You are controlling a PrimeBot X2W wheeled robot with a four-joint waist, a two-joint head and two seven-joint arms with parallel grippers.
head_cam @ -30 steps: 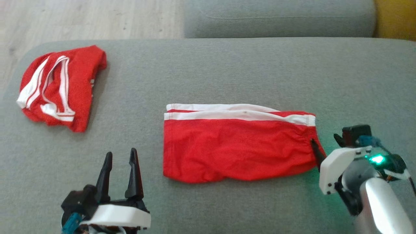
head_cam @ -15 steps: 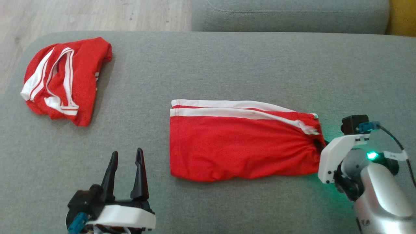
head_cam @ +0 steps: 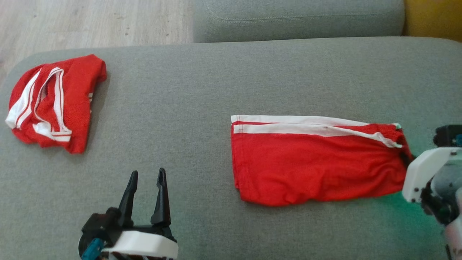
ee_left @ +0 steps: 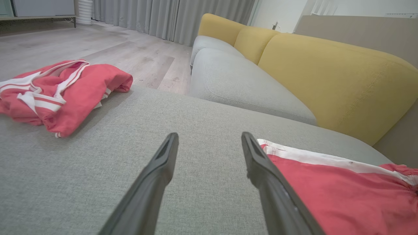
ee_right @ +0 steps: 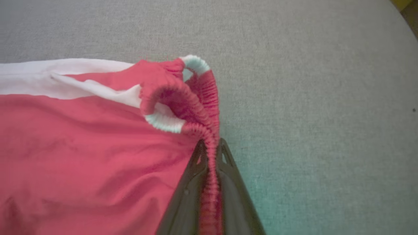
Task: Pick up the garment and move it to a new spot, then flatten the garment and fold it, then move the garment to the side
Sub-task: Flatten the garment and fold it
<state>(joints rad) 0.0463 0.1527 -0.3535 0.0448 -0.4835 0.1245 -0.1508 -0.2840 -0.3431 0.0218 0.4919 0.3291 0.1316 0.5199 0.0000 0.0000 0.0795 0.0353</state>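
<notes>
Shorts [head_cam: 317, 162], red with white side stripes, lie folded flat on the grey sofa cushion [head_cam: 216, 79], stretching away to the left of the right pincer [ee_right: 211, 146]. That pincer is pressed together on the gathered elastic waistband [ee_right: 209, 127]. The ruched edge is squeezed right between its two dark fingers, so it's pinching the shorts at the end nearest to it. Meanwhile the left pincer [head_cam: 148, 172] hangs low over bare cushion with its fingers spread wide and nothing between them. The shorts' hem end sits just off to its right, not touching. Way off to that pincer's left and further ahead, a second red-and-white garment [head_cam: 50, 103] lies crumpled near the cushion's corner. A yellow backrest [ee_left: 326, 71] is ahead and to its right.
</notes>
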